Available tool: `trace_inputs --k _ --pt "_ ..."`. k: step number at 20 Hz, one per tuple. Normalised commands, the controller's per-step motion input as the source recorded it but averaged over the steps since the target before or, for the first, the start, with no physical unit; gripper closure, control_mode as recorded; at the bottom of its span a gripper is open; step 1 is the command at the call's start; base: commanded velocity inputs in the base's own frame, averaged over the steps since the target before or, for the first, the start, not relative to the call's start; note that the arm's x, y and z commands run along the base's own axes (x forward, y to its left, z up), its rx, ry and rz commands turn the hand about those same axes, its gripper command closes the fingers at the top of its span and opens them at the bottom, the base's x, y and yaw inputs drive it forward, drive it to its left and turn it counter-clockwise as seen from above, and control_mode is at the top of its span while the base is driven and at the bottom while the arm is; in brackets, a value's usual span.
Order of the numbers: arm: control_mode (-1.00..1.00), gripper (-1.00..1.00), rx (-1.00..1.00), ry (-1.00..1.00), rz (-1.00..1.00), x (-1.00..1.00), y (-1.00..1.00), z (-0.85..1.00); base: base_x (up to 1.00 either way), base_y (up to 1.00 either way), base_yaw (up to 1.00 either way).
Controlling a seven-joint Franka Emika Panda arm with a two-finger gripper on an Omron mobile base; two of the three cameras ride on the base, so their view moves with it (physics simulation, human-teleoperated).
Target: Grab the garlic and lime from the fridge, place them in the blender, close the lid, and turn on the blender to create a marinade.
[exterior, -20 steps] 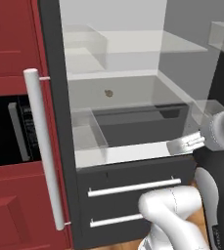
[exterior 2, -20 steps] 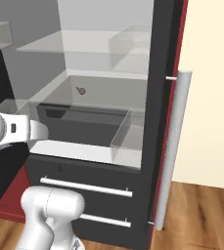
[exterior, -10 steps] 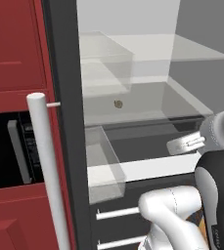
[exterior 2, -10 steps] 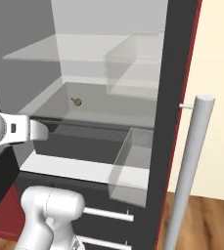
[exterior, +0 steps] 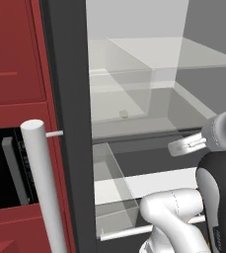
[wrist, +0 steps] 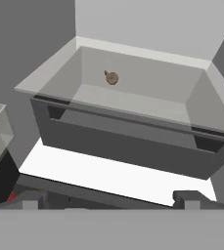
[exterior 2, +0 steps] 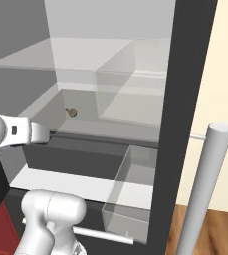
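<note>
The fridge (exterior: 70,99) stands open with its pale inside facing me. The garlic (exterior: 123,113) (exterior 2: 71,112) (wrist: 112,77), a tiny tan bulb, lies alone at the back of a glass shelf (wrist: 133,102). My gripper (exterior: 179,147) (exterior 2: 40,134) (wrist: 111,200) hovers open in front of that shelf, well short of the garlic, level with the dark drawer below, and nothing sits between its fingertips (wrist: 189,197). The lime, the blender and the lid are out of view.
A dark grey drawer (wrist: 128,141) juts out under the glass shelf. A clear box bin (exterior: 112,183) (exterior 2: 135,184) sits on the door side. The white door handle (exterior: 43,188) (exterior 2: 205,184) stands close to the cameras. Red cabinets (exterior: 11,74) flank the left.
The whole picture has shifted: the base has come closer to the fridge, so shelf, bin and handle loom larger. The garlic lies where it was. The gripper stays open.
</note>
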Motion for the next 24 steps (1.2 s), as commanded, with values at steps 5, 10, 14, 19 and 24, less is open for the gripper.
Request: trace_inputs --k 5,10,14,19,24 --pt "-1.0 -1.0 0.0 0.02 -0.01 0.23 0.18 0.0 0.29 0.21 -0.01" --pt "-1.0 -1.0 0.0 0.12 -0.06 0.91 0.4 0.0 0.0 0.0 0.0" --pt "-1.0 -1.0 0.0 0.16 -0.04 1.0 0.23 0.0 0.0 0.0 0.0" --pt "-1.0 -1.0 0.01 0.06 0.0 0.77 -0.01 -0.37 0.0 0.0 0.0" --pt "-1.0 -1.0 0.04 -0.04 0.0 0.52 -0.04 -0.36 0.0 0.0 0.0"
